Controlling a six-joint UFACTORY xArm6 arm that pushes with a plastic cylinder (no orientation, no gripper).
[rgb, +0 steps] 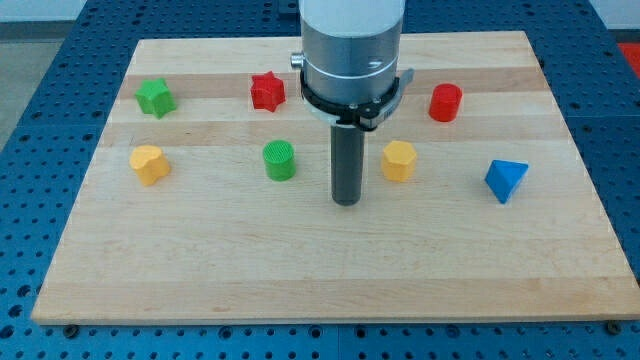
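My tip (346, 201) rests on the wooden board (330, 270) near its middle. Closest to it is the yellow hexagonal block (398, 160), just to the right and slightly higher, with a small gap between them. The green cylinder (280, 160) stands a bit farther off on the tip's left. Toward the view's top, a red star block (267, 91) lies left of the arm and a red cylinder (445, 102) right of it. A blue pyramid-like block (505, 180) sits at the right.
A green star block (154, 97) is at the upper left, and a yellow block (149, 164) of irregular shape lies below it. The arm's grey body (351, 50) hides part of the board's top middle. Blue perforated table surrounds the board.
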